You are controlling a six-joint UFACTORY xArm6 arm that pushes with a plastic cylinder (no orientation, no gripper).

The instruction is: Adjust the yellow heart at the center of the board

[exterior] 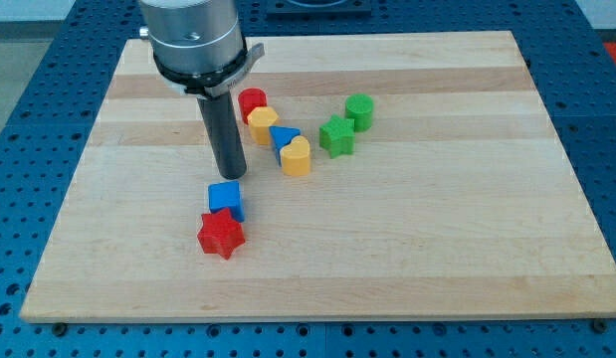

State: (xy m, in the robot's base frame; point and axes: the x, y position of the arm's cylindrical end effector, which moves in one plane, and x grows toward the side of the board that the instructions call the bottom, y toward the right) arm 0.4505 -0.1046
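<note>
Camera view: my tip (229, 175) rests on the wooden board (437, 249), left of the yellow heart (297, 157) and just above the blue cube (226, 199). There is no pincer, only the rod. The heart lies near the board's centre, slightly toward the top edge, touching a blue block (281, 138).

Pale striped wood on the table (437, 229), ringed by a blue perforated base (19, 149). Yellow heart (297, 156), yellow block (263, 124), red cylinder (252, 101), red star (221, 235), blue cube (226, 198), blue triangle (281, 137), green star (336, 135), green cylinder (359, 109). Dark rod (224, 134), silver-grey collar (193, 40).
</note>
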